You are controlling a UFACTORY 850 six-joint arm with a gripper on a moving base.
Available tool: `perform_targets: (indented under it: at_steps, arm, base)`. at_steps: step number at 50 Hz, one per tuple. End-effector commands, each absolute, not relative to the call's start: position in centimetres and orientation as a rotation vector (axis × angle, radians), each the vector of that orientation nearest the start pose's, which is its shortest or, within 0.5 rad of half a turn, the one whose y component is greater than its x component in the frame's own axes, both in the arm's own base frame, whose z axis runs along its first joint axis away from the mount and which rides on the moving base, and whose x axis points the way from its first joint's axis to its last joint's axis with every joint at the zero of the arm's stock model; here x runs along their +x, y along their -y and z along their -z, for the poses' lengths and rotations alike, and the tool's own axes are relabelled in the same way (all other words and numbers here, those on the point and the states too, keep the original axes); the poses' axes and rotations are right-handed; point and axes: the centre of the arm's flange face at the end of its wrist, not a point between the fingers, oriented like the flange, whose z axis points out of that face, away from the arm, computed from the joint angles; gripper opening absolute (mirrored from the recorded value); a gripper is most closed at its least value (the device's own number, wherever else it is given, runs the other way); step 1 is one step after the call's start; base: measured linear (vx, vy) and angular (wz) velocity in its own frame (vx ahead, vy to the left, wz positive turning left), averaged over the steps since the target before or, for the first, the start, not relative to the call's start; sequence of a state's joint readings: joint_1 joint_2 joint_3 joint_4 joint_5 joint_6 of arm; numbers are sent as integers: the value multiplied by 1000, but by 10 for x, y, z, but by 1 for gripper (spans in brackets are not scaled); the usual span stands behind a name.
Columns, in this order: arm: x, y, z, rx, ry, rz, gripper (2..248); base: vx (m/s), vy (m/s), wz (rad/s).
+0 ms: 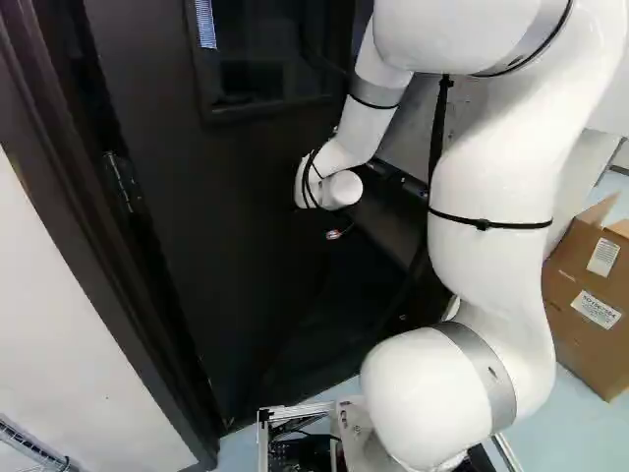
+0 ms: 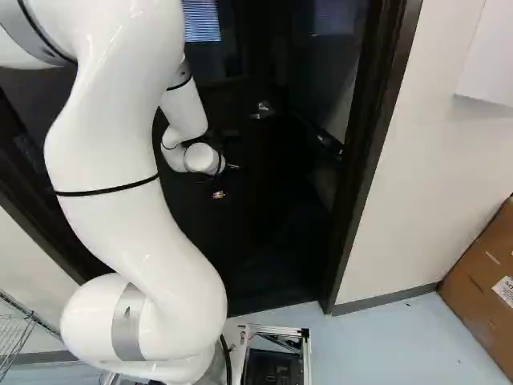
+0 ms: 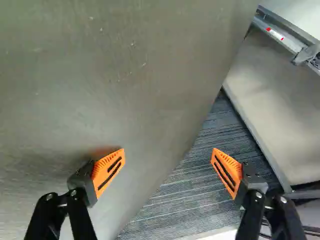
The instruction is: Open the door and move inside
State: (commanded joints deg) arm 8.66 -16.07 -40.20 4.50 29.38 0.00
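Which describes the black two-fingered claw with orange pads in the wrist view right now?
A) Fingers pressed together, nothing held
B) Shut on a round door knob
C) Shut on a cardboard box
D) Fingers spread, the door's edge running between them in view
D: the black claw stands wide open, one pad seen against the dark, flat door, the other against grey ribbed flooring.
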Motion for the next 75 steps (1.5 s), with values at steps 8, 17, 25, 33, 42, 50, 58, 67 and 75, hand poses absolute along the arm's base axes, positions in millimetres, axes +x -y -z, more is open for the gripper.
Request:
perform_targets:
  at_steps: [8, 17, 25, 33, 42, 50, 58, 67, 75]
  arm:
    - [489, -79, -358, -2740, 110, 1380, 247]
    - [492, -90, -357, -2728, 135, 1380, 247]
    - [495, -99, -358, -2713, 157, 1390, 247]
    - [497, -108, -358, -2698, 179, 1399, 247]
    - [499, -118, -359, -2679, 203, 1409, 247]
    - [500, -128, -359, -2660, 225, 1422, 247]
    - [501, -137, -360, -2643, 246, 1431, 247]
    - [502, -148, -360, -2626, 269, 1437, 247]
    - [502, -159, -360, -2614, 294, 1434, 247]
  base:
    - [0, 0, 0]
    - [0, 0, 0]
    - [0, 0, 0]
    - [0, 0, 0]
    - [0, 0, 0]
    - [0, 0, 0]
    - [0, 0, 0]
    - [0, 0, 0]
    - [0, 0, 0]
